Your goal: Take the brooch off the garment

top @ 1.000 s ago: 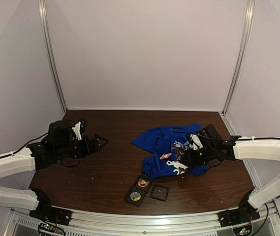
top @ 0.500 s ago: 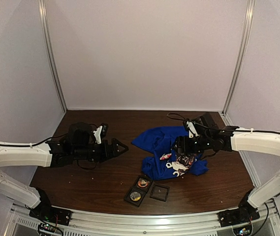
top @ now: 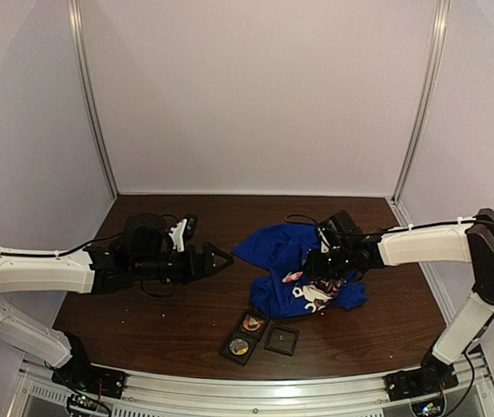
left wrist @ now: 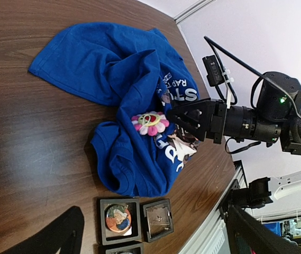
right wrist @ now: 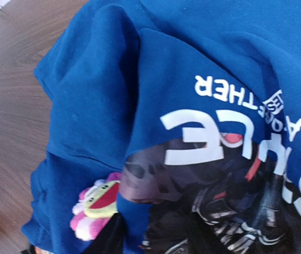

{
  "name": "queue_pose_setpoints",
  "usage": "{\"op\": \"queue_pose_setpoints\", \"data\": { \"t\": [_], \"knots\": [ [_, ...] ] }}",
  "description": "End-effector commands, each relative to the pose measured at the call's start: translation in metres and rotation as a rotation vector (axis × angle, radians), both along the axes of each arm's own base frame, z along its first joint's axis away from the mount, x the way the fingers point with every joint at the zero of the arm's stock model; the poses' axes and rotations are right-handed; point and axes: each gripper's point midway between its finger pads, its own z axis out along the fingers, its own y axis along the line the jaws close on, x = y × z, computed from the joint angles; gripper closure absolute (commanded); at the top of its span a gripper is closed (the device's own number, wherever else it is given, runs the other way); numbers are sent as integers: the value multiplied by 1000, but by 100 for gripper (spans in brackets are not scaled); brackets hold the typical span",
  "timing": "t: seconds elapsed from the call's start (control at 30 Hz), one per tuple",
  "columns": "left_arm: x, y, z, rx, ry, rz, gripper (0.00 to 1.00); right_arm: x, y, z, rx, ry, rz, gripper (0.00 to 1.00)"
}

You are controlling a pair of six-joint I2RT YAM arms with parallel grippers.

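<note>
The garment is a crumpled royal-blue T-shirt with white lettering and a dark print, lying right of the table's middle. The brooch, a pink flower with a yellow-green face, sits pinned on a fold; it also shows in the left wrist view and the right wrist view. My right gripper is open, low over the shirt's print, its tips just right of the brooch. One dark finger is next to the flower. My left gripper is open and empty, left of the shirt, pointing at it.
Three small black display boxes lie near the front edge below the shirt; two hold round badges, and one looks empty. White walls stand behind the dark wooden table and on both sides.
My left arm has swung right toward the shirt. My right gripper has moved left across the shirt and now sits beside the brooch.
</note>
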Motion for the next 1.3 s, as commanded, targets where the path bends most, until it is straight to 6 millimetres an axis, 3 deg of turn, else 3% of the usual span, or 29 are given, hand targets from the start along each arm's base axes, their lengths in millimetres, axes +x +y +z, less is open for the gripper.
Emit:
{"op": "queue_pose_setpoints", "data": {
  "t": [0.0,0.17,0.33,0.43,0.47,0.6,0.7,0.8,1.0,1.1,1.17,1.27],
  "knots": [
    [3,-10,13,-15,-68,-40,5,0,33,25,186,-45,83,71],
    [7,-26,19,-10,-103,-104,12,-5,65,57,384,-89,194,100],
    [7,-50,19,7,-129,-180,22,-15,84,77,512,-99,278,100],
    [9,-64,12,30,-116,-206,25,-7,69,76,442,-122,191,100],
    [9,-67,9,33,-110,-208,25,-2,58,72,392,-129,138,98],
    [11,-66,4,34,-100,-190,26,4,13,51,163,-128,-20,69],
    [11,-61,-3,53,-91,-171,26,3,-8,33,20,-98,-58,52],
    [10,-55,-8,65,-85,-159,26,6,-14,21,-52,-74,-66,39],
    [8,-44,-15,90,-72,-127,25,16,-4,4,-81,-45,-45,23],
    [7,-39,-16,92,-71,-110,25,23,-5,-9,-134,-23,-61,21],
    [6,-36,-16,93,-72,-102,25,25,-9,-18,-177,-12,-86,26],
    [6,-32,-17,96,-77,-93,25,26,-7,-17,-158,-14,-89,53]
  ]
}}
